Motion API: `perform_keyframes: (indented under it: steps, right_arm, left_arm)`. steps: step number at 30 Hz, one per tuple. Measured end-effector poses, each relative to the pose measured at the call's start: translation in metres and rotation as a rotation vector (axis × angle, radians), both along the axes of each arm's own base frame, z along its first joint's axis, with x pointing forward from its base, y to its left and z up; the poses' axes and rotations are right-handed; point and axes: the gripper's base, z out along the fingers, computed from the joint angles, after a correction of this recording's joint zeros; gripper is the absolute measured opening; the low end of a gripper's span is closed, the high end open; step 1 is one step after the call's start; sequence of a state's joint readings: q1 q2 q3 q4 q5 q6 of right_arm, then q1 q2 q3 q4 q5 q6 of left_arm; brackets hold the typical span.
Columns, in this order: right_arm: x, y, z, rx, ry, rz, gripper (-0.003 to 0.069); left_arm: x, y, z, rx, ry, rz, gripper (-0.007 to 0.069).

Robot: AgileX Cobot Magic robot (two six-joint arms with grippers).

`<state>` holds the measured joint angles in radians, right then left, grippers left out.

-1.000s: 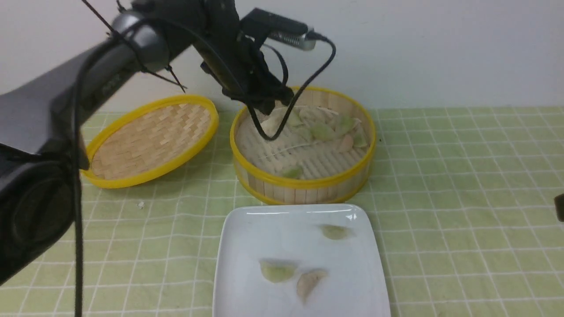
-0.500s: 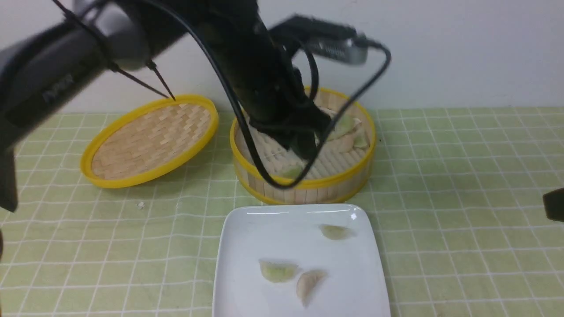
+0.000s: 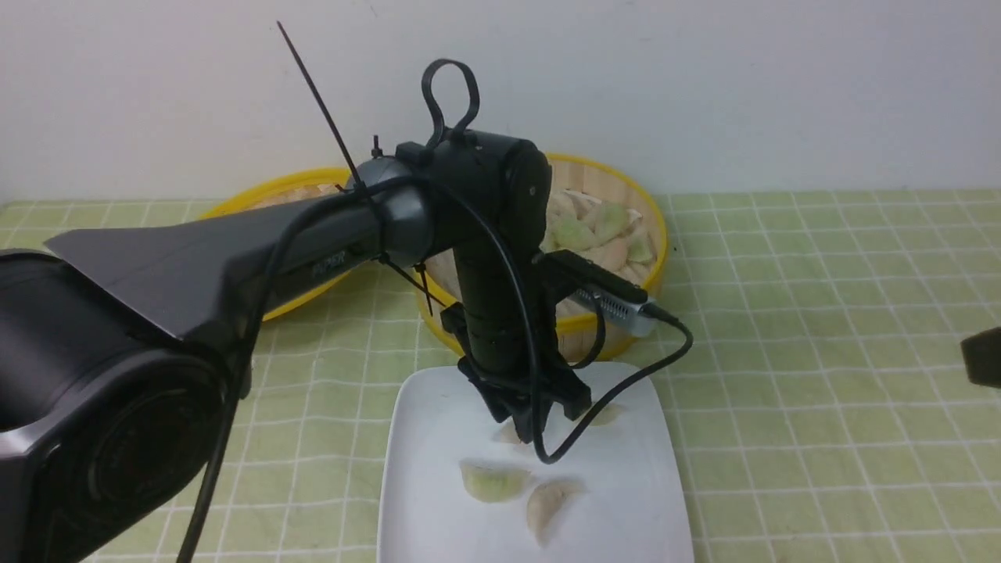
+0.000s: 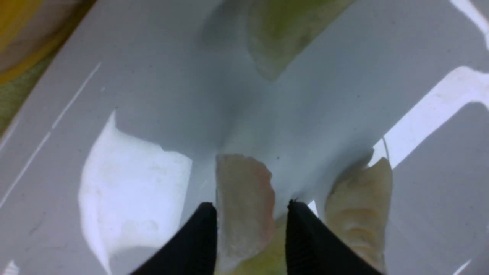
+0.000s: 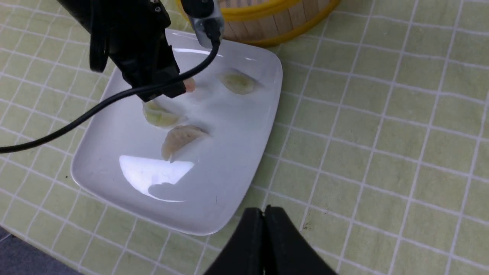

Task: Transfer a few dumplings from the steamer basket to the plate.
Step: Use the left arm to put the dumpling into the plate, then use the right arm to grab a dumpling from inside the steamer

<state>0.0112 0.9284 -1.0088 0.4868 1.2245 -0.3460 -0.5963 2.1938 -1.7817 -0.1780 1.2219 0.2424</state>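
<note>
Hanging over plate [image 3: 641, 500] ctr, L pincer [image 4: 251, 204] parted round pinkish dumpling [image 4: 244, 187]; R pincer [image 5: 263, 210] shut beyond plate's edge.

A single short line of pale lettering [image 3: 328, 267] is seen printed along the dark housing of the left arm [image 3: 235, 258] in the front view. It is too faint and blurred for its letters to be made out with certainty. No other text, label, brand, number or sign can be read in the front view or either wrist view.
</note>
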Motion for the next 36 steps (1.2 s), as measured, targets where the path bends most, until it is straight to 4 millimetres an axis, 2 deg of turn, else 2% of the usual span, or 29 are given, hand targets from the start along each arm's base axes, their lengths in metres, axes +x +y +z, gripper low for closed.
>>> perform_keyframes:
  steps: [2, 4, 5, 6, 7, 9, 10, 11, 12, 15, 17, 18, 20, 22, 25, 27, 28, 29, 30, 32, 36]
  right_arm:
    - [0.003, 0.001, 0.001, 0.011, -0.020, 0.006, -0.0014]
    - [0.017, 0.005, 0.004, 0.064, -0.039, 0.020, -0.0014]
    - [0.018, 0.006, 0.004, 0.069, -0.036, 0.020, -0.0014]
    - [0.028, 0.008, 0.005, 0.097, -0.030, 0.040, -0.0014]
    - [0.037, 0.010, 0.006, 0.114, -0.022, 0.055, -0.0014]
    - [0.060, 0.015, 0.008, 0.130, -0.004, 0.083, -0.0014]
    - [0.071, 0.017, 0.008, 0.128, 0.004, 0.095, -0.0013]
    - [0.084, 0.022, 0.009, 0.120, 0.012, 0.116, -0.0013]
    - [0.093, 0.026, 0.009, 0.107, 0.016, 0.133, -0.0013]
    - [0.123, 0.045, 0.006, 0.061, 0.040, 0.175, -0.0013]
    - [0.140, 0.057, 0.002, 0.039, 0.044, 0.185, -0.0013]
    - [0.153, 0.065, -0.003, 0.019, 0.042, 0.191, -0.0012]
    - [0.176, 0.077, -0.013, -0.006, 0.029, 0.189, -0.0008]
    - [0.202, 0.089, -0.029, -0.030, 0.034, 0.188, 0.0003]
    - [0.231, 0.103, -0.052, -0.067, 0.043, 0.195, 0.0038]
    - [0.254, 0.113, -0.074, -0.113, 0.056, 0.210, 0.0083]
    - [0.258, 0.115, -0.076, -0.124, 0.051, 0.214, 0.0100]
    - [0.270, 0.120, -0.093, -0.155, 0.067, 0.223, 0.0144]
    - [0.272, 0.121, -0.095, -0.160, 0.069, 0.224, 0.0144]
    - [0.291, 0.128, -0.122, -0.227, 0.083, 0.240, 0.0246]
    - [0.310, 0.136, -0.148, -0.299, 0.076, 0.243, 0.0382]
  left_arm:
    - [0.000, 0.000, 0.000, 0.002, 0.001, 0.009, 0.0344]
    - [0.003, -0.001, 0.005, 0.001, -0.015, 0.061, 0.0412]
    - [0.003, -0.001, 0.005, 0.001, -0.015, 0.061, 0.0412]
    - [0.006, -0.001, 0.009, 0.008, -0.034, 0.090, 0.0400]
    - [0.007, 0.000, 0.014, 0.012, -0.051, 0.100, 0.0382]
    - [0.008, 0.004, 0.027, 0.028, -0.098, 0.120, 0.0260]
    - [0.007, 0.008, 0.038, 0.029, -0.129, 0.125, 0.0213]
    - [0.006, 0.013, 0.054, 0.019, -0.165, 0.140, 0.0109]
    - [0.004, 0.020, 0.069, 0.007, -0.195, 0.159, 0.0054]
    - [-0.010, 0.043, 0.119, -0.049, -0.277, 0.211, 0.0004]
    - [-0.021, 0.056, 0.137, -0.064, -0.308, 0.234, -0.0004]
    - [-0.034, 0.068, 0.154, -0.079, -0.334, 0.249, -0.0006]
    - [-0.052, 0.080, 0.168, -0.092, -0.352, 0.262, -0.0006]
    - [-0.080, 0.097, 0.185, -0.112, -0.375, 0.273, -0.0006]
    - [-0.106, 0.112, 0.193, -0.125, -0.387, 0.284, -0.0006]
    - [-0.127, 0.124, 0.203, -0.149, -0.412, 0.298, -0.0006]
    - [-0.132, 0.127, 0.204, -0.152, -0.416, 0.300, -0.0006]
    - [-0.144, 0.134, 0.210, -0.166, -0.433, 0.303, -0.0006]
    - [-0.144, 0.134, 0.209, -0.164, -0.431, 0.302, -0.0006]
    - [-0.162, 0.145, 0.219, -0.184, -0.458, 0.304, -0.0006]
    - [-0.182, 0.158, 0.236, -0.220, -0.530, 0.308, -0.0006]
